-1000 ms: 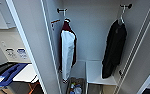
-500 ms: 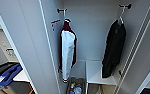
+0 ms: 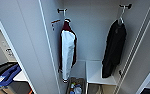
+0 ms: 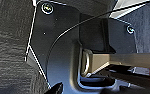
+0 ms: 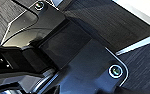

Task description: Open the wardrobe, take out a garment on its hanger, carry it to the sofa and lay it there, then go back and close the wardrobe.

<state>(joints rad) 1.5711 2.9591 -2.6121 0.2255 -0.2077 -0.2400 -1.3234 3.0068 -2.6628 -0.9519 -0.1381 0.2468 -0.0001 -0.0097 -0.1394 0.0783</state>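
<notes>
Blue-lidded bin (image 3: 6, 74) at far left, cut off by frame edge, dark item lying across it. Wardrobe (image 3: 28, 45) open, left door swung wide. Inside, left hook: maroon jacket (image 3: 67, 51) with white sleeve. Below it, bin (image 3: 75, 87) holding blurred, unidentifiable items. White shelf (image 3: 97, 72) low at centre. Right hook: black garment (image 3: 114, 48) hanging on pale hanger (image 3: 120, 15), mostly hidden inside coat. Wrist views show dark carpet (image 4: 8, 50); both pincers open, cannot tell position relative to garment.

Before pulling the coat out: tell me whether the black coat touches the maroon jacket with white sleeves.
Apart. In the head view the black coat hangs on the right and the maroon jacket on the left, with bare back wall of the wardrobe plainly between them.
</notes>
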